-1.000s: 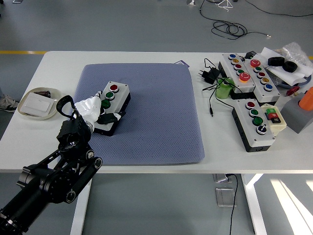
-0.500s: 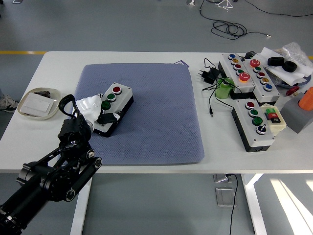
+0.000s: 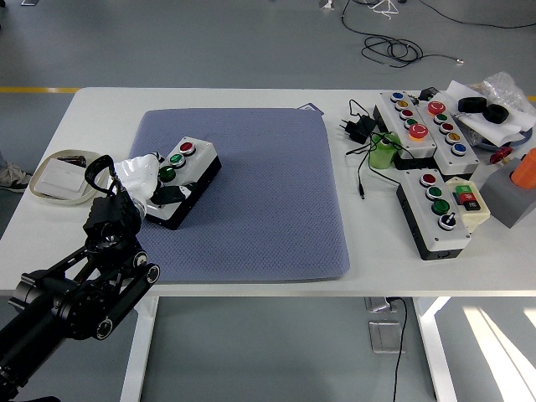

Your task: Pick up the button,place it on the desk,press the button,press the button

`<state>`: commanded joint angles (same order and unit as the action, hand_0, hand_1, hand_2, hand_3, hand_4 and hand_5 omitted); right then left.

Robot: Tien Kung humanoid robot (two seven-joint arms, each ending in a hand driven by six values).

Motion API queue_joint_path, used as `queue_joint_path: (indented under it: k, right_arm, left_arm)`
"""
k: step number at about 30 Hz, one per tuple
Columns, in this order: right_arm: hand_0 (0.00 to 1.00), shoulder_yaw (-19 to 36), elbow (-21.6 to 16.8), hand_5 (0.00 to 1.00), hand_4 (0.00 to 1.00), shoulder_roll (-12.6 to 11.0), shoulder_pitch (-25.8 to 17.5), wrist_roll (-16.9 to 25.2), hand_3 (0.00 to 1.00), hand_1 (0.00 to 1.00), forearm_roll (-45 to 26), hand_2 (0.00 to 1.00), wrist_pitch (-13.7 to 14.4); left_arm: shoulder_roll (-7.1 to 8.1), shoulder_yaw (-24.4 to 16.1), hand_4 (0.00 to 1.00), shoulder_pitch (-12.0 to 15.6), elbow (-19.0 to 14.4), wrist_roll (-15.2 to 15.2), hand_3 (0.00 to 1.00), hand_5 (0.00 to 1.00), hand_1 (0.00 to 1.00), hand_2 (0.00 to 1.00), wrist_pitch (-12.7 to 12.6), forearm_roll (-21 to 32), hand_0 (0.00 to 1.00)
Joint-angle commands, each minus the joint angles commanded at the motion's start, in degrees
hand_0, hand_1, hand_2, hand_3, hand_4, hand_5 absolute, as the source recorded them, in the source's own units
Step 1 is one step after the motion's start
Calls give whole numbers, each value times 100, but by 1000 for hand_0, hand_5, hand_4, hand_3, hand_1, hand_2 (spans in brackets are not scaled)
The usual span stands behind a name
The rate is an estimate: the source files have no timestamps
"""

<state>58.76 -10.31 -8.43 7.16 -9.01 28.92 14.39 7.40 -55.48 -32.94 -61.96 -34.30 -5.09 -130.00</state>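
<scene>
**Button box shifted left above the mat, left hand attached**

Change since the earlier frames: the button box (image 3: 177,181) is further left and slightly further back above the blue mat (image 3: 260,201), and the left hand (image 3: 141,177) and its black arm have drawn left with it.

Item 1. Button box: grey top, black base, one red and two green buttons in a row. Held just above the mat, near its left edge, long axis slanting from near-left to far-right.

Item 2. Left hand: black-fingered, with a white palm, clasped around the box's near-left end, fingers over the top and side.

Item 3. Blue mat: padded, square, covers the middle of the white table (image 3: 201,99).

Item 4. Round dish (image 3: 63,176): left of the mat, holds a white flat block.

Item 5. Right side of table: a long multi-button panel (image 3: 419,126), a second button box (image 3: 435,213) nearer the front, a black plug with cable (image 3: 362,127), a green cylinder (image 3: 384,153).
</scene>
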Motion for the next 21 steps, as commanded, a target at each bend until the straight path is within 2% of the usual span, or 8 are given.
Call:
queue_joint_path:
  k: [1, 6, 8, 9, 12, 16, 21]
  right_arm:
    - [787, 0, 0, 479, 412, 1, 0, -1, 751, 797, 1, 817, 0]
    - [787, 7, 0, 479, 412, 0, -2, 2, 751, 797, 0, 817, 0]
    - [787, 10, 0, 479, 412, -2, -2, -2, 751, 797, 11, 817, -4]
    - [787, 10, 0, 479, 412, -2, -3, -2, 751, 797, 13, 817, -5]
    - [787, 11, 0, 479, 412, -4, -5, 2, 751, 797, 12, 817, -4]
    - [787, 15, 0, 479, 412, -3, 2, -9, 751, 797, 35, 817, -2]
    - [787, -3, 0, 479, 412, 1, 9, -14, 751, 797, 13, 817, 4]
  left_arm:
    - [47, 39, 615, -8, -34, 94, 313, 2, 216, 166, -33, 0, 124]
    - [473, 412, 641, -99, -307, 888, 319, 2, 221, 167, -232, 0, 122]
    - [653, 569, 641, -173, -369, 1332, 319, 2, 221, 167, -336, 0, 122]
    - [679, 593, 656, -185, -377, 1472, 314, 2, 218, 159, -351, 0, 109]
    - [920, 814, 656, -345, -401, 2112, 314, 2, 218, 159, -501, 116, 109]
    - [1133, 1076, 662, -582, -294, 2963, 311, 2, 219, 163, -609, 208, 106]
    - [1282, 1424, 657, -805, -161, 4005, 311, 2, 223, 168, -788, 302, 109]
